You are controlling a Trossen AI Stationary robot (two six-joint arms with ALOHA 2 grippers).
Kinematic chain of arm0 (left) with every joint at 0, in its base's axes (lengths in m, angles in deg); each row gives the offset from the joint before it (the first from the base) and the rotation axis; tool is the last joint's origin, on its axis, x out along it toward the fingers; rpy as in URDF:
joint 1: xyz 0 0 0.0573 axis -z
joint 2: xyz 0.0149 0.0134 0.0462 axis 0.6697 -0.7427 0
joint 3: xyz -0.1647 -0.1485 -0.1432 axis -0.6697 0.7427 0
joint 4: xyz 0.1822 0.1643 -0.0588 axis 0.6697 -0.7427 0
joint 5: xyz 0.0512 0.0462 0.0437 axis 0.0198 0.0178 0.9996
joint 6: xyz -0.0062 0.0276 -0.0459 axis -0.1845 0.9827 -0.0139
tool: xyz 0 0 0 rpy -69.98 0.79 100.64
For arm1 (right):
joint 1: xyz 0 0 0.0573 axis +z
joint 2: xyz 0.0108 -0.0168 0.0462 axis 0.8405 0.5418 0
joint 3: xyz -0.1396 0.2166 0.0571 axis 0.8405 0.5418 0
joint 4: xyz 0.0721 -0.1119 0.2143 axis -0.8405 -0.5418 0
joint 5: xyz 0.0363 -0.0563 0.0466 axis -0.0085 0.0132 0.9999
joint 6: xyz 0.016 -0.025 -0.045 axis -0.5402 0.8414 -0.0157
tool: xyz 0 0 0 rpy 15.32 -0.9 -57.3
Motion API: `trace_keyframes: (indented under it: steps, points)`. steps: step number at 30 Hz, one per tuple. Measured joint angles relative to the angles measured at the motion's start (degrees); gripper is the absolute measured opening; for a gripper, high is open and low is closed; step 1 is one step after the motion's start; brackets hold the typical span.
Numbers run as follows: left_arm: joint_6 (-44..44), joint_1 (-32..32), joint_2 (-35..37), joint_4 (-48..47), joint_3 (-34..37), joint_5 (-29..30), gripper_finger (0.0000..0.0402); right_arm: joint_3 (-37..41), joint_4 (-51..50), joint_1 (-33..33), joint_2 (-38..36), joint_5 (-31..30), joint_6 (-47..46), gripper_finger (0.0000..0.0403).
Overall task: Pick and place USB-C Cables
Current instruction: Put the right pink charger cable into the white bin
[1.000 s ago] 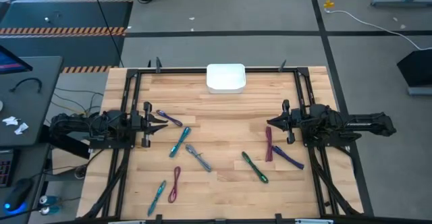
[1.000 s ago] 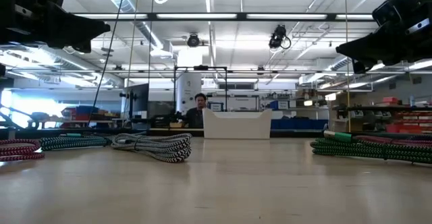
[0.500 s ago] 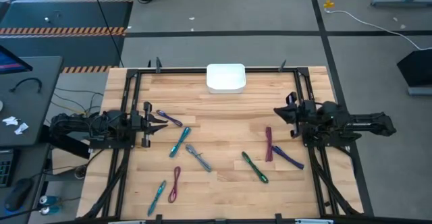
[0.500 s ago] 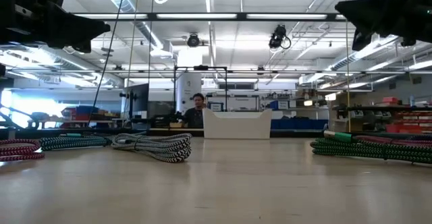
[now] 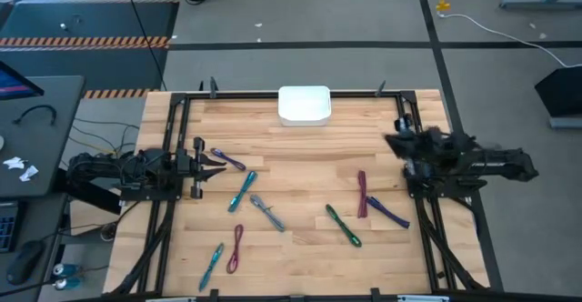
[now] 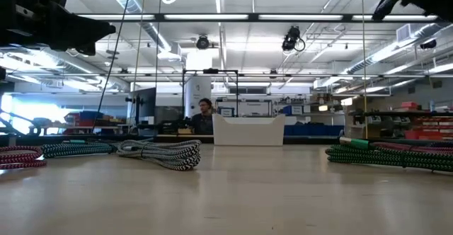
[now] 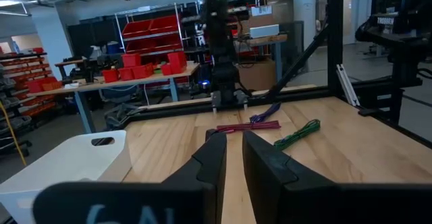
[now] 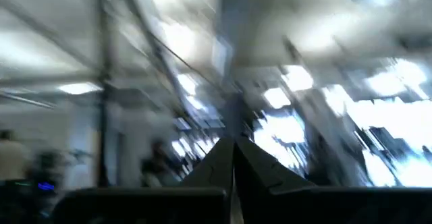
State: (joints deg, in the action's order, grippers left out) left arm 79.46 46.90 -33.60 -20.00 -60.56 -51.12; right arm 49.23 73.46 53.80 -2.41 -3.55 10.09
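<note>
Two end effectors, and neither holds a cable. The left end effector [image 5: 215, 166] hovers by the surface's left edge with its fingers [image 7: 214, 158] drawn almost together, only a slim gap between them and nothing in it. The right end effector [image 5: 391, 144] sits by the right edge, closed and empty. It is tipped upward, since its wrist view shows only ceiling lights past the meeting fingertips.

The purple cable [image 5: 227, 159] lies just beside the left end effector, probably the handiest first pick for that arm. Further toward the middle lie a teal cable [image 5: 242, 191] and a grey cable [image 5: 267, 212]. A magenta cable [image 5: 235, 248] and a second teal cable [image 5: 211, 264] lie toward the near left corner. On the right half lie a green cable [image 5: 344, 226], a maroon cable [image 5: 362, 194] and a second purple cable [image 5: 388, 213], all nearer the right arm. All eight USB-C cables lie spread apart on the surface [image 5: 300, 156] except the maroon and second purple ones, which touch, so most can likely be gripped alone. The white bin [image 5: 304, 105] at the middle of the far edge looks empty and is presumably the target. No pick has begun.

Only the high view gives the full count and spacing. The low view shows the braided cables lying flat, the arms well above them, and a person [image 6: 204, 115] beyond the bin. The left wrist view reveals the slim finger gap.
</note>
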Motion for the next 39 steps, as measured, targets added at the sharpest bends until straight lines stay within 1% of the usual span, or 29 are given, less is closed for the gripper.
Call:
trace_keyframes:
  steps: [3, 4, 6, 9, 13, 17, 19, 21, 25, 28, 31, 35, 37, 38, 39]
  points:
    - [0.0, 0.0, 0.0, 0.0, 0.0, 0.0, 0.0051, -7.8, -22.5, 0.0, 5.9, -12.2, -4.1, 0.0019]
    - [0.0, 0.0, 0.0, 0.0, 0.0, 0.0, 0.0051, -10.5, -28.3, 0.0, 8.6, -15.3, -6.5, 0.0019]
    - [0.0, 0.0, 0.0, 0.0, 0.0, 0.0, 0.0052, -15.8, -37.2, 0.0, 14.6, -19.1, -11.9, 0.0019]
    - [0.0, 0.0, 0.0, 0.0, 0.0, 0.0, 0.0056, -22.6, -47.1, 0.0, 24.2, -20.8, -17.3, 0.0019]
    - [0.0, 0.0, 0.0, 0.0, 0.0, 0.0, 0.0059, -29.8, -54.4, 0.0, 35.6, -20.8, -22.4, 0.0019]
    - [0.0, 0.0, 0.0, 0.0, 0.0, 0.0, 0.0055, -34.4, -59.9, -0.5, 43.8, -21.4, -28.3, 0.0019]
    - [0.0, 0.0, 0.0, 0.0, 0.0, 0.0, 0.0053, -35.1, -57.2, -0.6, 46.2, -23.6, -29.6, 0.0019]
    - [0.0, 0.0, 0.0, 0.0, 0.0, 0.0, 0.0051, -35.1, -51.8, -0.5, 47.8, -25.8, -28.7, 0.0019]
    - [0.0, 0.0, 0.0, 0.0, 0.0, 0.0, 0.0053, -35.1, -39.3, 0.9, 49.3, -26.8, -22.7, 0.0019]
    - [0.0, 0.0, 0.0, 0.0, 0.0, 0.0, 0.0057, -35.1, -28.0, 2.9, 50.3, -27.4, -17.1, 0.0019]
    - [0.0, 0.0, 0.0, 0.0, 0.0, 0.0, 0.0059, -35.2, -16.7, 5.5, 51.7, -26.4, -9.1, 0.0019]
    - [0.0, 0.0, 0.0, 0.0, 0.0, 0.0, 0.0055, -35.2, -7.8, 7.5, 52.2, -26.1, 6.6, 0.0019]
    - [0.0, 0.0, 0.0, 0.0, 0.0, 0.0, 0.0053, -35.2, -7.2, 7.7, 51.7, -26.7, 15.0, 0.0019]
    - [0.0, 0.0, 0.0, 0.0, 0.0, 0.0, 0.0052, -35.2, -7.4, 7.7, 51.7, -26.7, 17.2, 0.0019]
    - [0.0, 0.0, 0.0, 0.0, 0.0, 0.0, 0.0051, -35.2, -8.0, 7.8, 51.7, -27.1, 17.4, 0.0019]
